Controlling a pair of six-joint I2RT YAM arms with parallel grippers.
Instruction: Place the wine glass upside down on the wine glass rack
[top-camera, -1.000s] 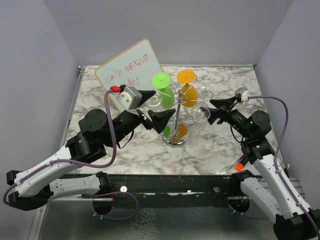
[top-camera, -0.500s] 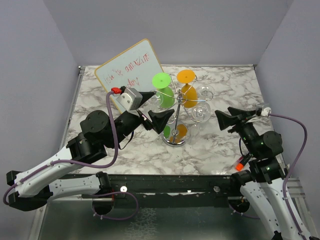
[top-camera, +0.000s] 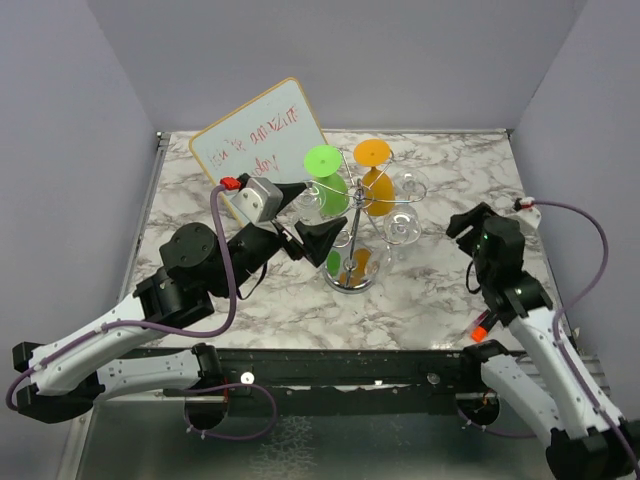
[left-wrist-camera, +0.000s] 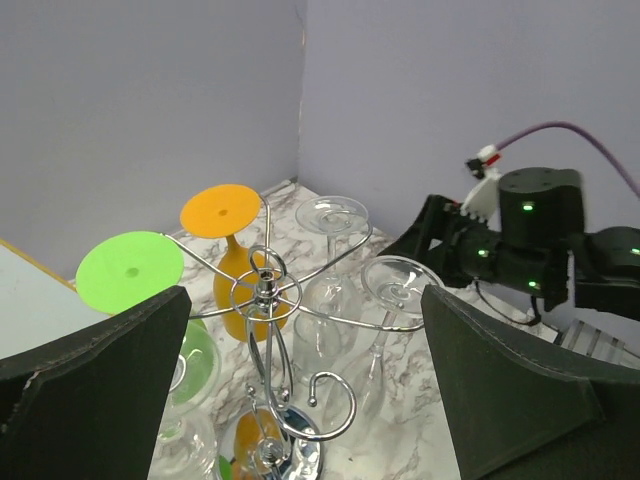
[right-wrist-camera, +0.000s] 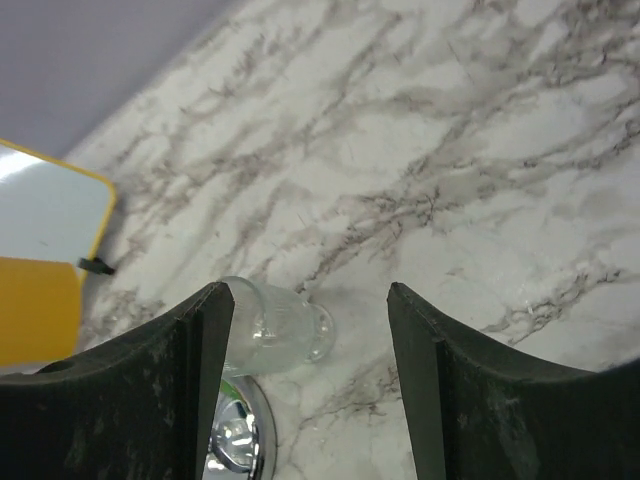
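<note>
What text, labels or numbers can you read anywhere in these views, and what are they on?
Whiteboard: red handwriting, too small and blurred to read.
Wine glass rack: no text or markings visible.
Elsewhere: no readable words, brands or numbers in any view.

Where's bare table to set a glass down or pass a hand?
Bare table in the back-right corner, between the rack and the right edge; also a front strip between the rack's base and the near edge. Crowded: the centre, where hung glasses ring the rack and the open left gripper hovers close on its left. The whiteboard fills back left.
</note>
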